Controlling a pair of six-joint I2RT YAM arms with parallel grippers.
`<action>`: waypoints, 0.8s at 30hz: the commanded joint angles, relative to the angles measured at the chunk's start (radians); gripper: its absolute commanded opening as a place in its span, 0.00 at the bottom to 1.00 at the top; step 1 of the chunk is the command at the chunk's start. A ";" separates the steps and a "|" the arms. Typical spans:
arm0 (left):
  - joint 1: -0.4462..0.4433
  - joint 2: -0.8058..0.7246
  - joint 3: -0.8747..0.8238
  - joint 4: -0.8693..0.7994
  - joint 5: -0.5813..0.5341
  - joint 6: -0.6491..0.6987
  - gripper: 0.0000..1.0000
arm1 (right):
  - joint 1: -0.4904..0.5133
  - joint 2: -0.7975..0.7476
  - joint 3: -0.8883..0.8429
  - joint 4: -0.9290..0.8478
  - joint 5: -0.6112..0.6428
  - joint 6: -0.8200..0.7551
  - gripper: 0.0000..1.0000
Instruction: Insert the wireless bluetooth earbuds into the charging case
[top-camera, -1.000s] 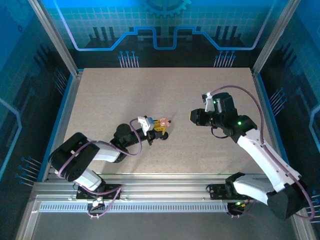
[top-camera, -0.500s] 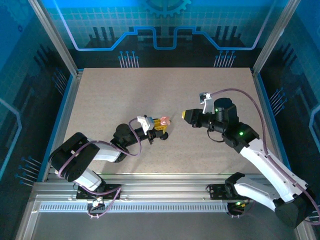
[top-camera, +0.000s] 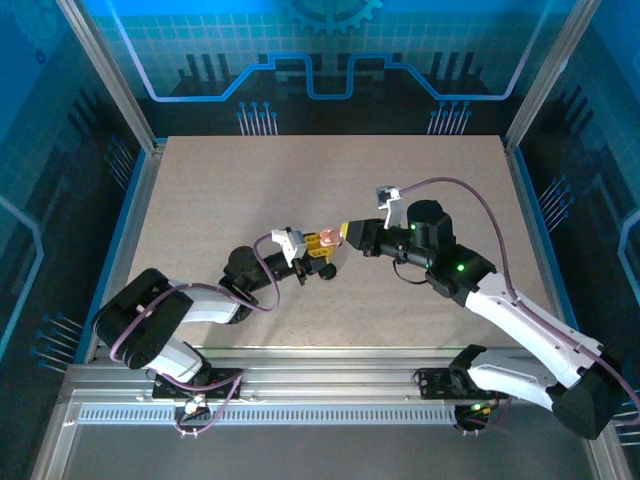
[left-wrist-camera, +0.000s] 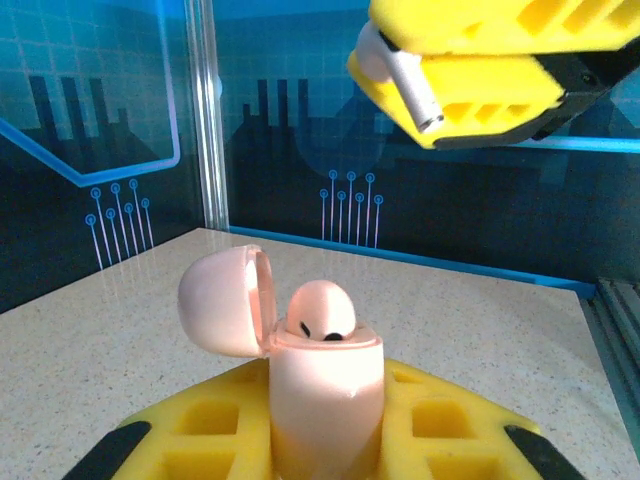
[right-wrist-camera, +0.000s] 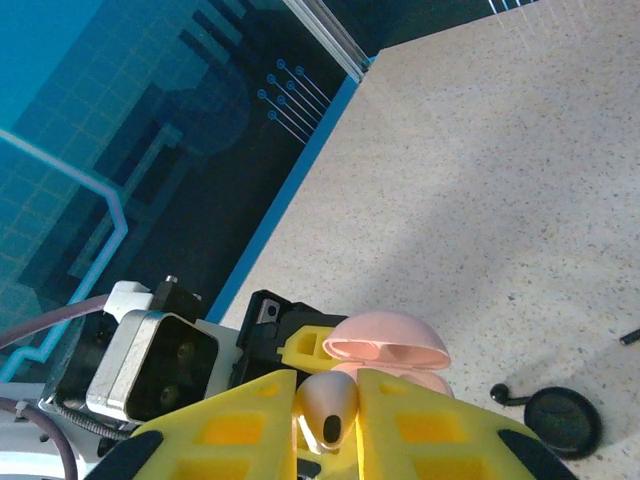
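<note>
The right gripper (top-camera: 346, 234), grasping an earbud (right-wrist-camera: 327, 403), is brought beside the case (top-camera: 326, 240) clenched by the left gripper (top-camera: 322, 250). Left wrist: another earbud (left-wrist-camera: 320, 311) is seen seated

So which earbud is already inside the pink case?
The earbud poking its round head out of the open charging case. The other earbud is pinched in the right end effector, up above the case.

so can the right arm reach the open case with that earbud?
Probably yes. The case, gripped by the left claw, has its lid swung aside, and nothing sits between it and the earbud in the right claw.
</note>
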 joint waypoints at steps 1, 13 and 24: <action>-0.007 -0.030 0.030 0.041 -0.013 -0.026 0.16 | 0.022 0.019 -0.011 0.072 0.021 0.013 0.21; -0.014 -0.064 0.041 0.042 -0.029 -0.037 0.16 | 0.032 0.064 -0.056 0.108 0.026 0.026 0.21; -0.015 -0.059 0.039 0.041 -0.029 -0.034 0.16 | 0.035 0.026 -0.039 0.120 0.046 0.016 0.21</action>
